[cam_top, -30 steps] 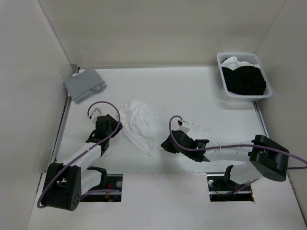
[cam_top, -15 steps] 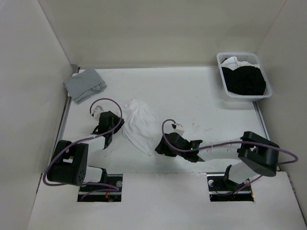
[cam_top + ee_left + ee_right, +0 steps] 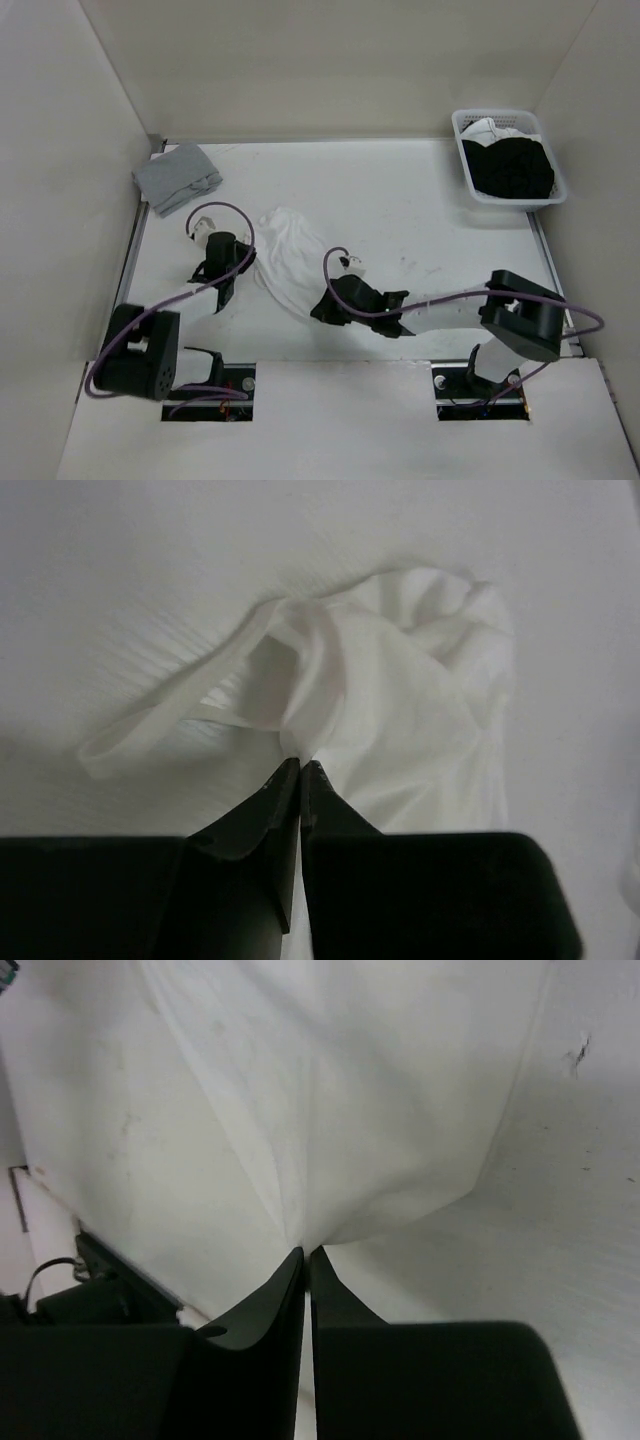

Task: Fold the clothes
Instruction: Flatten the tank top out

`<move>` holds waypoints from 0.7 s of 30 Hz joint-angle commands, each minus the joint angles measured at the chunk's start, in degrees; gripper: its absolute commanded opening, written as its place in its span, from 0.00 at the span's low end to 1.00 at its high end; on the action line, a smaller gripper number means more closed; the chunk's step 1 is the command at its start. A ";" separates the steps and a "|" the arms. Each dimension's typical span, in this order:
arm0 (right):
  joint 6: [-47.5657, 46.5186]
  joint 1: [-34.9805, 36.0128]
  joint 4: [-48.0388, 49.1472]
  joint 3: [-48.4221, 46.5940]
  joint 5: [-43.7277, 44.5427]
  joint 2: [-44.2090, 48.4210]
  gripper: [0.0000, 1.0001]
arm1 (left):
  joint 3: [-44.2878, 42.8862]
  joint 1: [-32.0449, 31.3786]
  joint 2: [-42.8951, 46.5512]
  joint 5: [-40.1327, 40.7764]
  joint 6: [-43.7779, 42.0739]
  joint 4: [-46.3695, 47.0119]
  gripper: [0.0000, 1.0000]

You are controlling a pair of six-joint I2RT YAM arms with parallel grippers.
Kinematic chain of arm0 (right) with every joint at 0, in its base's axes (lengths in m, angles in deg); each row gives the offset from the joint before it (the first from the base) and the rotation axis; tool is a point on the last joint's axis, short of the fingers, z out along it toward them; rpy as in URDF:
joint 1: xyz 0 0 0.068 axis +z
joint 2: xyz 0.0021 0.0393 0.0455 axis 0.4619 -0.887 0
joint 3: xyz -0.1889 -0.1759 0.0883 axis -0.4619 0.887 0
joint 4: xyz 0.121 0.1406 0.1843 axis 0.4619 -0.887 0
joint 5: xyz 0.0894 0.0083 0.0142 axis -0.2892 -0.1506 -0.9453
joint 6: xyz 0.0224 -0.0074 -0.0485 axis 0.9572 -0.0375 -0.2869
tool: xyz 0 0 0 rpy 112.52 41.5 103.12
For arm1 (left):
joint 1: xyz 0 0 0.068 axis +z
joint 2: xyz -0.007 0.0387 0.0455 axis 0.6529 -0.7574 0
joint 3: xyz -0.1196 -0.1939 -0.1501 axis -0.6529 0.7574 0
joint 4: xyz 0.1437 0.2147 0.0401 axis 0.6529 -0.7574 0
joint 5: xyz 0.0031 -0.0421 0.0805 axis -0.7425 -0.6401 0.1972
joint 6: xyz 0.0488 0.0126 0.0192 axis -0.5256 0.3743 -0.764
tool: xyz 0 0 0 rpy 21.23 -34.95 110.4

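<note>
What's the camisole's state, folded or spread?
Neither: camisole lies bunched and wrinkled, left pincer shut on its strap end, right pincer shut on a corner.

The camisole (image 3: 290,255) is plain white with no print, nearly matching the white bench (image 3: 420,200), which has a few small dark specks to the camisole's right. Far left of the camisole is a light grey folded garment (image 3: 178,177). Far right of it, a white slatted basket (image 3: 515,199) contains a black clothing pile (image 3: 512,167). The left hand (image 3: 300,765) and right hand (image 3: 305,1252) are matte black. The left arm (image 3: 185,303) and right arm (image 3: 440,312) are white with black joints and purple cables (image 3: 228,212).
</note>
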 commanded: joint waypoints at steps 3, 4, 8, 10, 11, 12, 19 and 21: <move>-8.96 0.53 -6.89 -2.48 5.55 17.79 0.07 | -4.55 -2.37 22.16 0.91 -2.17 -7.35 0.01; -10.20 0.88 -8.66 -2.83 6.43 20.62 0.07 | -5.34 -2.64 25.43 1.53 -2.79 -9.91 0.01; -15.21 2.99 -16.49 -5.73 9.51 32.84 0.08 | -8.77 -3.60 38.00 3.47 -4.90 -19.93 0.00; -17.49 4.40 -19.48 -8.01 10.57 38.64 0.08 | -11.75 -4.22 43.10 4.26 -5.43 -24.77 0.00; -18.98 6.14 -20.97 -10.28 11.18 42.41 0.07 | -14.64 -4.48 46.09 4.69 -5.87 -27.57 0.00; -20.13 7.47 -21.60 -12.05 11.62 44.36 0.07 | -16.76 -4.83 47.68 4.87 -6.04 -28.91 0.00; -30.06 14.07 -26.61 -25.42 17.51 48.69 0.07 | -32.14 -7.91 50.16 5.49 -9.03 -31.30 0.00; -31.82 12.24 -26.61 -26.13 18.30 47.90 0.07 | -32.86 -8.00 49.28 6.19 -9.65 -31.12 0.00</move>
